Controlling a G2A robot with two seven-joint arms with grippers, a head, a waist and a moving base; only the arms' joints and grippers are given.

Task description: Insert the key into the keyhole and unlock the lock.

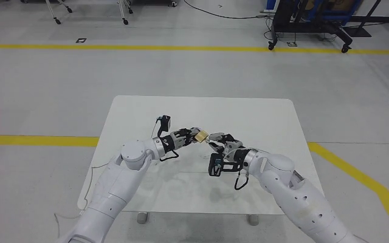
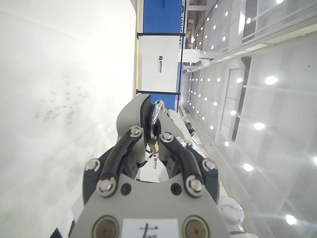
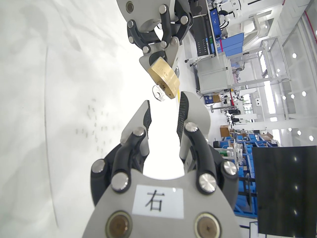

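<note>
1. A white tabletop [image 1: 267, 121] stands on a pale workshop floor [image 1: 182, 67], and both arms meet above its middle.
2. The left pincer [image 3: 158, 59] is clamped on the shackle [image 2: 157, 109] of the lock [image 3: 164, 76]. It holds the brass body in the air, with the keyhole end toward the right arm.
3. The right pincer [image 3: 164, 110] is partly open with nothing in it, just short of the key.
4. The lock looks heavy, rigid and smooth. Held only by its shackle, it may swivel when twisted.
5. The key [image 3: 158, 94] looks small, thin, stiff and slippery, and seems seated in the keyhole. Its flat head is the place to grip.
6. The blade and keyhole are hidden. From above, the key is too small to make out.
</note>
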